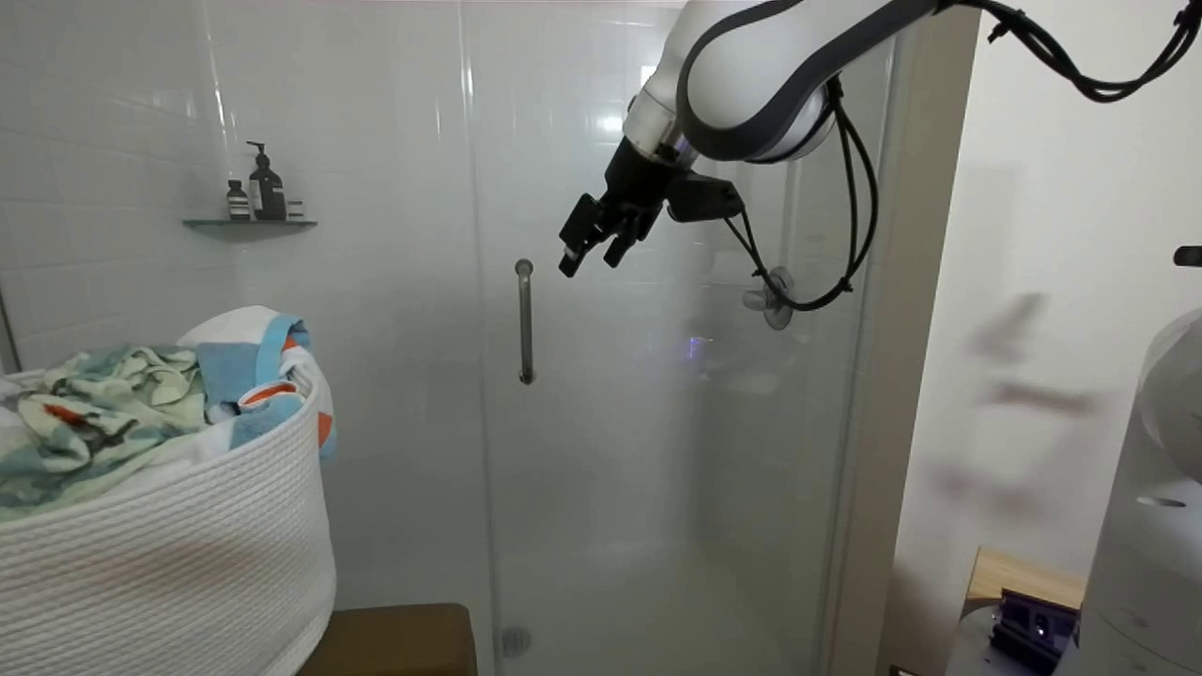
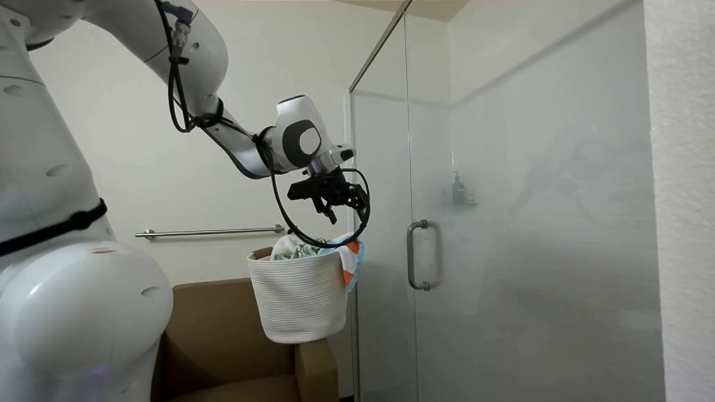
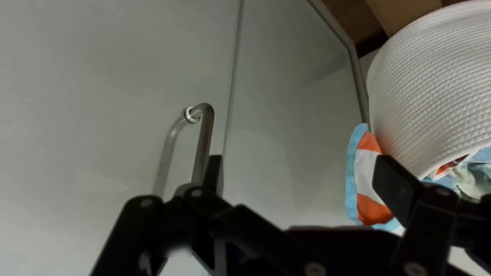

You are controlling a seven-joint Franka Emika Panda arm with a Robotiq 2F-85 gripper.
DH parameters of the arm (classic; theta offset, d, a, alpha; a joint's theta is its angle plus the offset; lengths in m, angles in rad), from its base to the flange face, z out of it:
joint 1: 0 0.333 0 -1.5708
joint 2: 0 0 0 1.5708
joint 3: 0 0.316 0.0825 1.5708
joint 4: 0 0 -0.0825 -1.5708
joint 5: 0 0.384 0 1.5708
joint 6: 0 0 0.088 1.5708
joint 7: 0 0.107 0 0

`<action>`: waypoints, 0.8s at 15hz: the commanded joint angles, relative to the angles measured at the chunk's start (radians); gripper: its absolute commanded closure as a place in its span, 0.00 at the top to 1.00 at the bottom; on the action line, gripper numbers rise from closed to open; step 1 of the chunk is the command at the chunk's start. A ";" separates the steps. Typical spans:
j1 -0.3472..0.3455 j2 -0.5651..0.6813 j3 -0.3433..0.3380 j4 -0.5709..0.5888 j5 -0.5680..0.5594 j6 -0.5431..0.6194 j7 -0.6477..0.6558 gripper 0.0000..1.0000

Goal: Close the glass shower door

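Observation:
The glass shower door (image 1: 610,460) is a tall clear panel, also in an exterior view (image 2: 536,324) and the wrist view (image 3: 96,96). Its handle-side edge appears nearly in line with the fixed glass panel (image 2: 385,312); whether it is fully closed I cannot tell. Its chrome bar handle (image 1: 526,324) is vertical, also seen in an exterior view (image 2: 411,257). My gripper (image 1: 591,263) is open and empty, also in an exterior view (image 2: 347,215). In the wrist view (image 3: 299,165) one finger overlaps the handle (image 3: 204,142) and hides its lower end. In both exterior views gripper and handle look apart.
A white woven basket (image 2: 299,301) with towels (image 3: 370,176) stands on a brown armchair (image 2: 234,329), close to the fixed panel and below my gripper. A metal towel bar (image 2: 212,231) is on the wall. A shelf with bottles (image 1: 268,192) is inside the shower.

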 commanded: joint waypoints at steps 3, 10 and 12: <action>0.115 -0.010 -0.107 0.034 -0.002 -0.150 -0.021 1.00; 0.179 -0.010 -0.164 0.079 0.022 -0.327 -0.060 1.00; 0.192 -0.008 -0.177 0.094 0.032 -0.379 -0.078 1.00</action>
